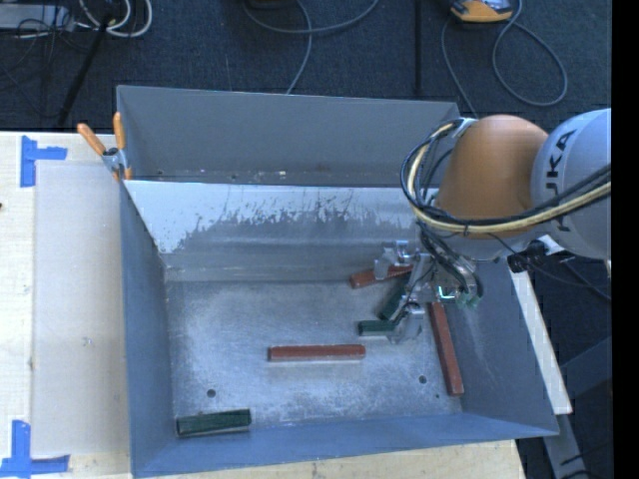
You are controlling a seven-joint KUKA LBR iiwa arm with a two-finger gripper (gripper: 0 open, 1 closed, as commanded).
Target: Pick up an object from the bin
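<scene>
Dark carpet with loose cables behind; in front, grey metal bin (pixel 146 317), floor scuffed and speckled. Gripper (pixel 411 297) low over right half of bin floor, beneath orange wrist cover (pixel 489 173); open or closed, cannot tell. Directly under it, dark green bar (pixel 379 322), lying slantwise on the floor. Just beside, short reddish-brown piece (pixel 367 278) toward back wall and long reddish-brown bar (pixel 446 349) along right wall. Well apart: second reddish-brown bar (pixel 316 352) flat mid-floor, dark green block (pixel 214 423) near front-left corner. Green bar probably light, stiff, smooth-sided, not fragile; best taken across narrow width near the middle, to avoid pivoting. Partial black lettering on white arm link (pixel 589 183), beginning "K"; no writing legible on bin contents.
</scene>
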